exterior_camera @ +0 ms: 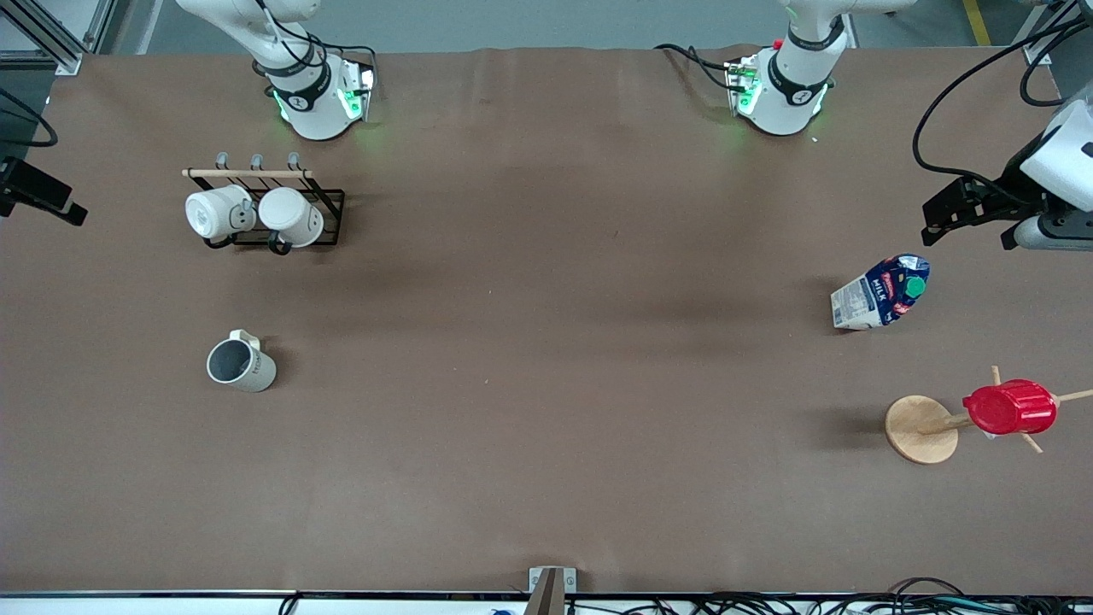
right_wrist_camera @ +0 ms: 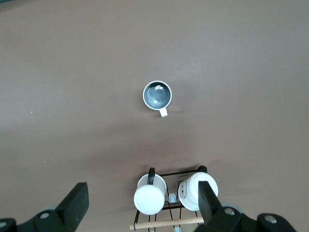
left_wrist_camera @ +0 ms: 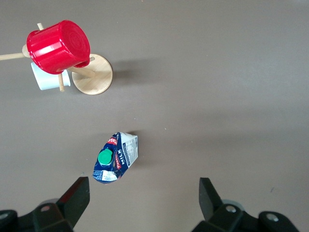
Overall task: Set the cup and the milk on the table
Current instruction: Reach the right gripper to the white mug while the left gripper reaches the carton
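The cup (exterior_camera: 241, 363) stands upright on the brown table (exterior_camera: 546, 384) toward the right arm's end; it also shows in the right wrist view (right_wrist_camera: 157, 94), dark grey inside. The milk (exterior_camera: 881, 292), a blue and white carton with a green cap, stands on the table toward the left arm's end. My left gripper (exterior_camera: 935, 220) is open and empty in the air beside the milk, which shows close to one finger in the left wrist view (left_wrist_camera: 116, 157). My right gripper (right_wrist_camera: 142, 200) is open and empty, high over the mug rack, and shows at the left edge of the front view.
A black wire rack (exterior_camera: 282, 218) with two white mugs stands farther from the front camera than the cup. A wooden mug tree with a round disc base (exterior_camera: 920, 429) holds a red ribbed cup (exterior_camera: 1010, 407), nearer the front camera than the milk. The dark device (exterior_camera: 38, 195) at the left edge of the front view is my right gripper.
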Available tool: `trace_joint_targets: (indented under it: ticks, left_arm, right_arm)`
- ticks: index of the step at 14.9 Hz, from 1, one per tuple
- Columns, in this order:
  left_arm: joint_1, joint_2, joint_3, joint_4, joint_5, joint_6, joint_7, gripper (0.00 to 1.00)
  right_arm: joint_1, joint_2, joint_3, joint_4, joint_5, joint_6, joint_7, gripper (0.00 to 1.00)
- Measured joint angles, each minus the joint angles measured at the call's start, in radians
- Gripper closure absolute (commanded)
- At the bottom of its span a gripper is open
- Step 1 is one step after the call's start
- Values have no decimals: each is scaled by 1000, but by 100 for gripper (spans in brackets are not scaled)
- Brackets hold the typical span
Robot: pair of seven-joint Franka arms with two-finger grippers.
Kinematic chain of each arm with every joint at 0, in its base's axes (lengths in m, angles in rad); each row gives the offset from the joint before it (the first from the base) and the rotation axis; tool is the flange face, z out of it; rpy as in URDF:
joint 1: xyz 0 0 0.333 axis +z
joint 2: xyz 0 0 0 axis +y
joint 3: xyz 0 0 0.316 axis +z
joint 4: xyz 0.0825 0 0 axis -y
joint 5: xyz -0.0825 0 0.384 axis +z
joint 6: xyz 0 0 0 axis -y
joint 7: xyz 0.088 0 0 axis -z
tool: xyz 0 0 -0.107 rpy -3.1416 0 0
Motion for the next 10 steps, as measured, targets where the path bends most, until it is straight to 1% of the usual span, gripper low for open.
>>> trace_joint_targets:
  ticks: [10]
  left_arm:
    - [1, 11, 3, -7, -2, -2, -10, 0]
  right_arm:
    - [0, 0, 0, -1, -8, -4, -9, 0]
